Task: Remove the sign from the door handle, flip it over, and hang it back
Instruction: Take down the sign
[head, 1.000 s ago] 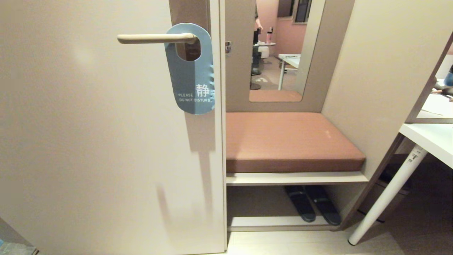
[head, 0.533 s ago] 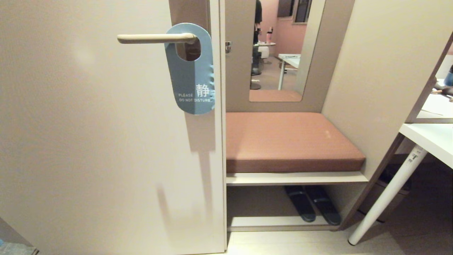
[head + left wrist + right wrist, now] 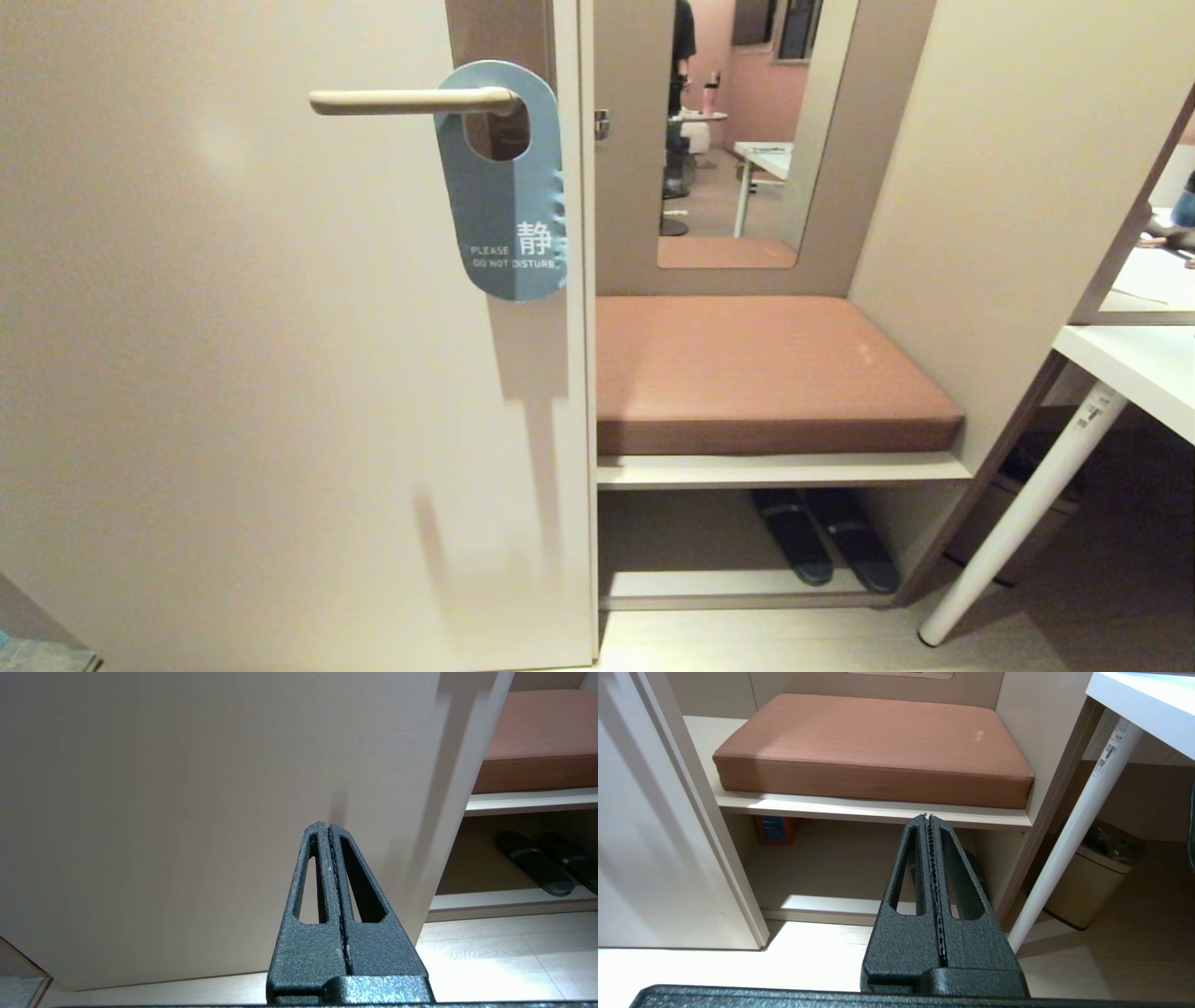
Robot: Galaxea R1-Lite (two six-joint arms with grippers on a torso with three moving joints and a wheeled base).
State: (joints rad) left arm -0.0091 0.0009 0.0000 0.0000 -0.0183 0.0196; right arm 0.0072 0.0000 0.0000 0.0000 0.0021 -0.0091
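The sign point(image 3: 509, 215) hangs by its oval hole on the door handle point(image 3: 411, 101), blue "PLEASE DO NOT DISTURB" face outward, near the door's right edge. The cream lever sticks out to the left from a brown-grey plate point(image 3: 499, 28). Neither arm shows in the head view. My left gripper point(image 3: 328, 827) is shut and empty, low down, pointing at the bare lower part of the door point(image 3: 210, 788). Shut and empty too, my right gripper point(image 3: 928, 817) points at the shelf edge under the bench cushion point(image 3: 878, 742). The sign and handle are out of both wrist views.
Right of the door stands a niche with a brown cushion point(image 3: 766, 369), a mirror point(image 3: 738, 131) above it and dark slippers point(image 3: 826, 546) on the low shelf. A white table point(image 3: 1134, 373) with a slanted leg point(image 3: 1027, 509) stands at the right, a bin point(image 3: 1090, 884) beneath it. A person shows in the mirror.
Only the person reflected in the mirror has shifted. The sign, the handle and the view itself stay as they were.
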